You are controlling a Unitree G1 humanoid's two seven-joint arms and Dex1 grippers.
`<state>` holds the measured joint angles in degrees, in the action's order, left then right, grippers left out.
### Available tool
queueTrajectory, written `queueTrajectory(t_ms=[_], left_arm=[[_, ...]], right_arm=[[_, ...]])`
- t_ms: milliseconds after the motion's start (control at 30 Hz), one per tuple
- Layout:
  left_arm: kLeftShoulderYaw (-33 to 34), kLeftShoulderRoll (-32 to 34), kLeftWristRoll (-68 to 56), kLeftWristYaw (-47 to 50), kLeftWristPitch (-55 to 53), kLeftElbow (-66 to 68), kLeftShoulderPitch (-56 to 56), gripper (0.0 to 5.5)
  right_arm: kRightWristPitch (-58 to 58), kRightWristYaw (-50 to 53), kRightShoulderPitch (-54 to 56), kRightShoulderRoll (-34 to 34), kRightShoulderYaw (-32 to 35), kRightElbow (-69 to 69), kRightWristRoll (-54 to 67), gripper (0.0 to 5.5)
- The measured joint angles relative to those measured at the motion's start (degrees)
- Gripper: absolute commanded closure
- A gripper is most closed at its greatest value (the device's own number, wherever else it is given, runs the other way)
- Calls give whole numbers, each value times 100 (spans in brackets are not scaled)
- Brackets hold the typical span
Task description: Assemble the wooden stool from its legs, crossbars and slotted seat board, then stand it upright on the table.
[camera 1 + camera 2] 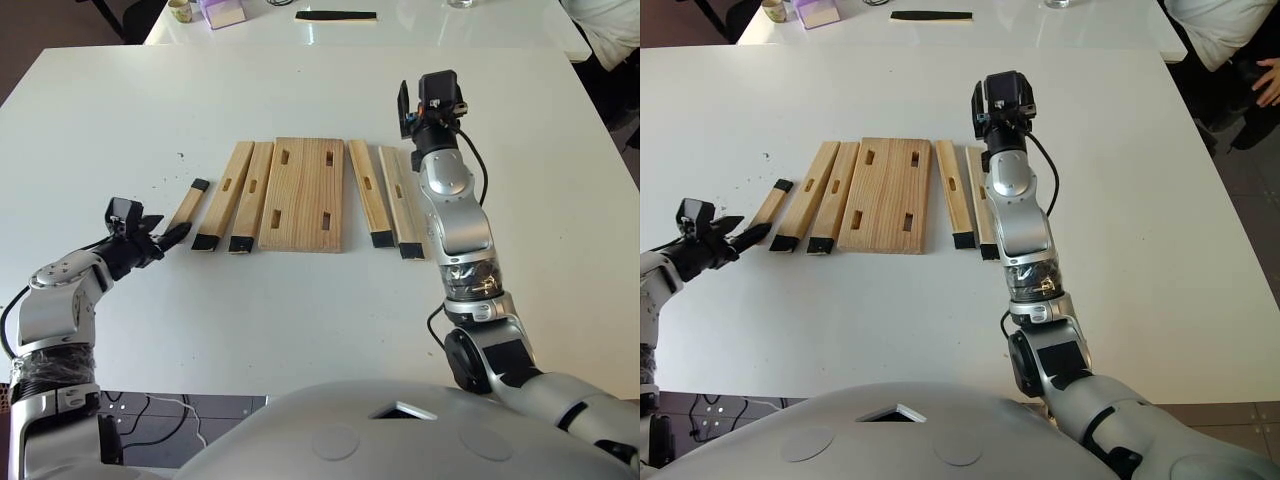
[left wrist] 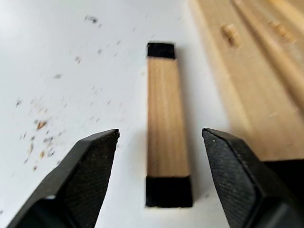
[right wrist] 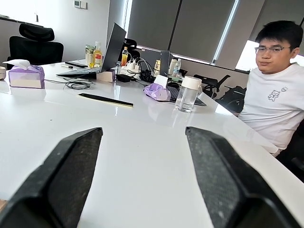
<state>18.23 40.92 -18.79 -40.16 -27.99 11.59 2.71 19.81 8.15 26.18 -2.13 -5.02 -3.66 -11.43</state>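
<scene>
White table (image 1: 120, 120), stool parts lying flat in a row. Seat board (image 1: 303, 195) mid-row, slots up. Two slotted legs (image 1: 238, 195) just left of it, and a short black-tipped crossbar (image 1: 188, 208) farther left. Two long pieces (image 1: 385, 198) just right. Left gripper (image 1: 168, 233) released, fingers (image 2: 90, 161) either side of the crossbar's near end, gaps showing. Right gripper (image 3: 143, 137) released, raised beyond the board's far right corner.

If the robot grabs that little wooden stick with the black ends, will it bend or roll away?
Probably neither. The little stick looks like solid wood, so it should stay stiff. Its flat faces lie flush on the table, so it likely slides rather than rolls. Being thin, it is probably light for the open fingers.
</scene>
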Motion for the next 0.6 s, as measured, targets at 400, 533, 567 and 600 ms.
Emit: queueTrajectory(t_ms=[400,533,567,600], left_arm=[[-14,10,-95,-117,-42,-347,351,407],[-9,5,-95,-13,-93,-376,294,420],[10,-24,-117,72,-191,-446,242,420],[71,-87,-198,189,-290,-534,155,420]], right_arm=[[3,0,-38,-5,-17,33,0,224],[-33,6,-42,-7,9,36,5,224],[-53,16,-43,-8,77,49,25,224],[-115,13,-42,12,146,51,72,224]])
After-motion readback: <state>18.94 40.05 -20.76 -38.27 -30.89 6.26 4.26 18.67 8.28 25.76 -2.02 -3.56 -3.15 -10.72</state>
